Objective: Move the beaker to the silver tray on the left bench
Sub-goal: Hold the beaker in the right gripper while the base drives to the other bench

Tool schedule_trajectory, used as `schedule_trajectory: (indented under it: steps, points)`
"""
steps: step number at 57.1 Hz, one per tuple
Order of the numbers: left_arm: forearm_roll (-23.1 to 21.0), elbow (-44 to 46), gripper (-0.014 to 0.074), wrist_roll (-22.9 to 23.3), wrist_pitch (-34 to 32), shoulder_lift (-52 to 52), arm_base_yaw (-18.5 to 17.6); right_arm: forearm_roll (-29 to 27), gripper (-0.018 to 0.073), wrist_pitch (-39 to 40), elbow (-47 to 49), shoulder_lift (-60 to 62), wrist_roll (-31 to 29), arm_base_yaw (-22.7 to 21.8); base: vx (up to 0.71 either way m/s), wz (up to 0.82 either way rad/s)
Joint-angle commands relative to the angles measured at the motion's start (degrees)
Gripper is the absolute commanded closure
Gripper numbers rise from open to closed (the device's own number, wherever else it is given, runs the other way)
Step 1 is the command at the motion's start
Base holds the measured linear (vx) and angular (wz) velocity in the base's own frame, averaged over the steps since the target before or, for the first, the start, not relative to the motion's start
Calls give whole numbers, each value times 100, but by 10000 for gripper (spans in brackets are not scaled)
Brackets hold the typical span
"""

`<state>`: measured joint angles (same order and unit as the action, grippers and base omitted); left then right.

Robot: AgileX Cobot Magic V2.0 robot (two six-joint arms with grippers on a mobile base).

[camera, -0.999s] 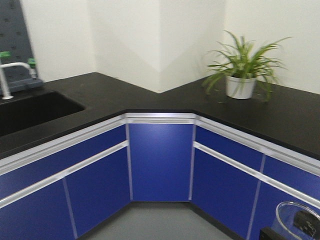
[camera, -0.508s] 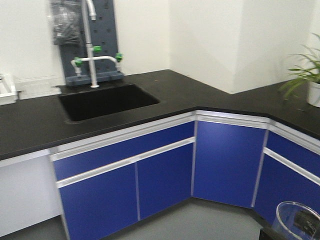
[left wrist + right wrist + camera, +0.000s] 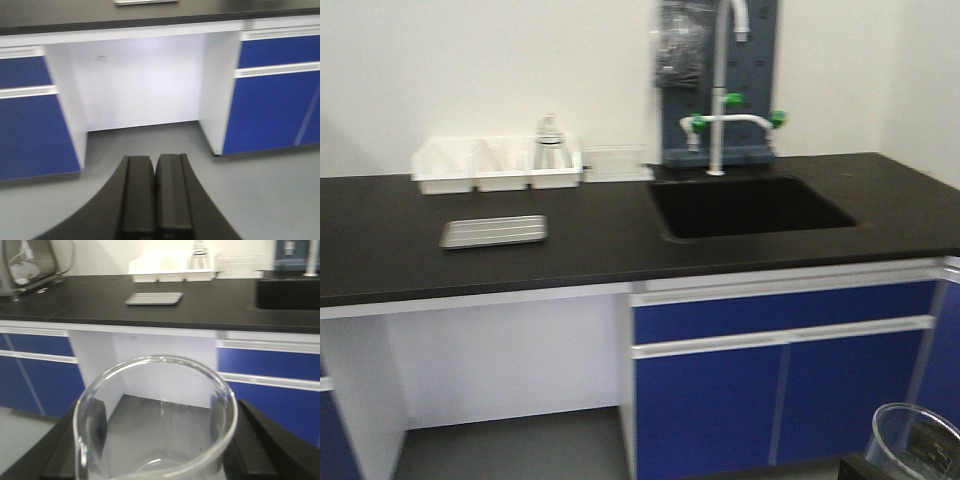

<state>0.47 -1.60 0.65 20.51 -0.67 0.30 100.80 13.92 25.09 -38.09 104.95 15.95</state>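
Nearest, in the right wrist view: small clear glass beaker (image 3: pixel 155 425), upright, rolled rim toward the camera, nothing coloured inside. Clamped between the two black fingers (image 3: pixel 260 445) of the right gripper (image 3: pixel 160 455), one finger on each side of the glass wall. Carried in the air in front of the bench, well apart from the tray; in the front view, visible only as a rim at the lower right corner.

Left gripper (image 3: pixel 155 200): closed, both black pads pressed flat together, pointed at the grey floor (image 3: pixel 280 190) before the white kneehole (image 3: pixel 145 80).

Beyond: left bench (image 3: pixel 600 255), matte black top, white front edge, blue drawer fronts (image 3: pixel 780 310) right of the kneehole. On the top, silver tray (image 3: pixel 494 231), lying flat toward the left, just in front of a row of white bins (image 3: pixel 470 170) set against the wall. Glass flask (image 3: pixel 550 145) standing in the rightmost bin. Right of the tray, black sink (image 3: pixel 750 205); behind it, white faucet (image 3: pixel 725 90) with green knobs, mounted before a grey pegboard (image 3: pixel 765 60).
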Motion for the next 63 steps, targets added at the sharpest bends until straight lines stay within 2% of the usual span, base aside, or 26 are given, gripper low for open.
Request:
schedule_trajectory:
  steps: [1,35,63]
  points:
    - [-15,-159,595,32,-444,-90,-33,121,566,-118,180,21,-5,-29,15,70]
    - [-15,-159,595,32,-444,-90,-33,121,566,-125,180,21,-5,-29,23,57]
    - [-15,-159,595,32,-444,-90,-33,121,566,-125,180,21,-5,-29,39,2]
